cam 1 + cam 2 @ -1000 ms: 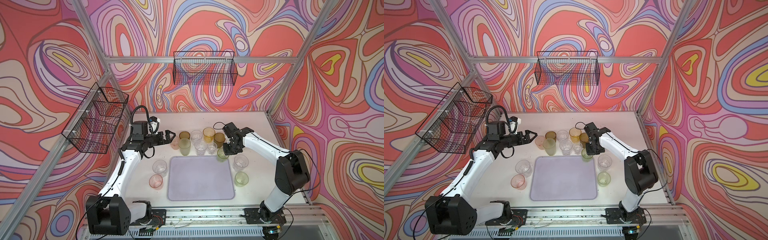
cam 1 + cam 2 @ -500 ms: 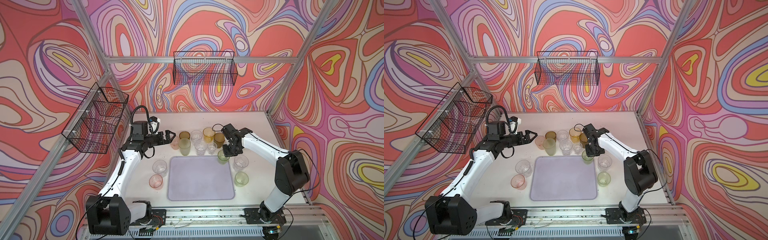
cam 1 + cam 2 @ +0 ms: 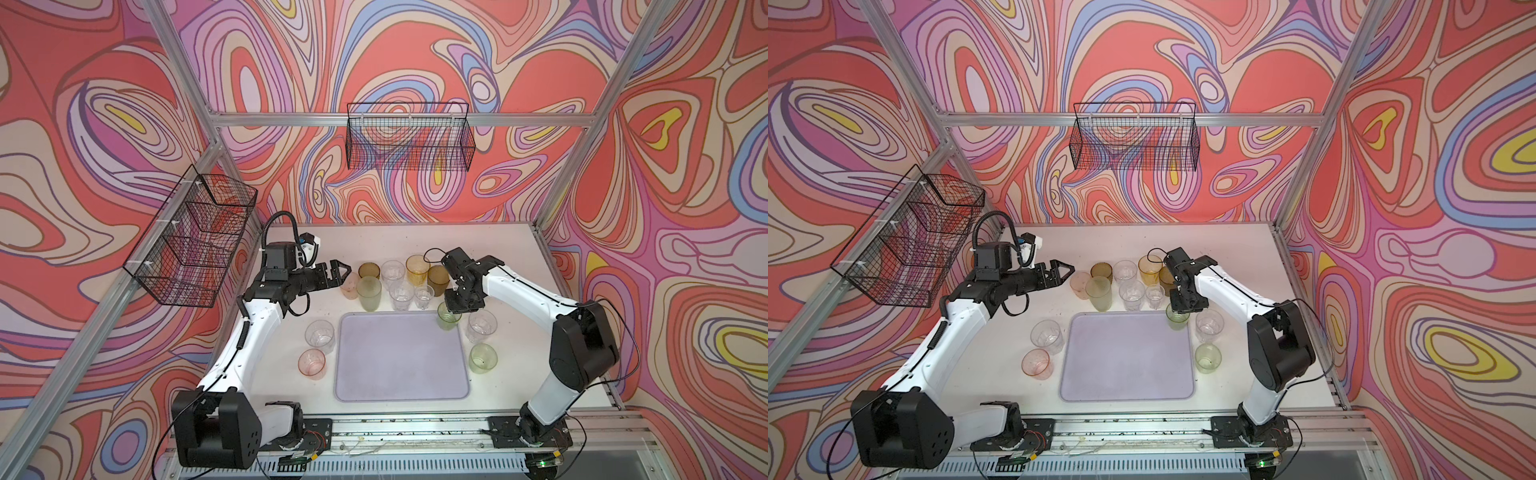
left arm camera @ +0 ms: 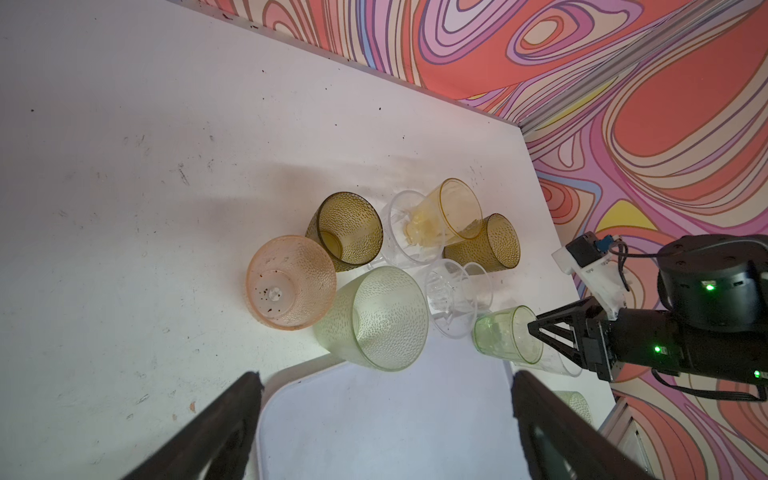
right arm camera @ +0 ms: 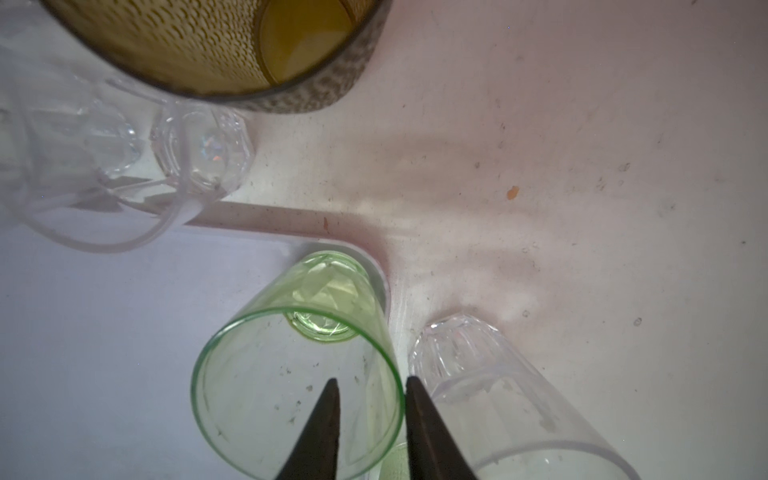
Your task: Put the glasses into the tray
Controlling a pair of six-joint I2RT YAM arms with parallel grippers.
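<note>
The left jaws hang spread wide and empty beside the pink tumbler [image 3: 350,286] at the cluster's left end, unmoved from a second ago. In the far right corner of the lilac tray [image 3: 399,374] a pale green tumbler [image 3: 449,318] stands upright, the only glass inside it; the rest wait on the bench [image 3: 498,249]. The right jaws, clamped on its wall a second ago, have parted slightly and loosely straddle the rim: apparently a release.
</note>
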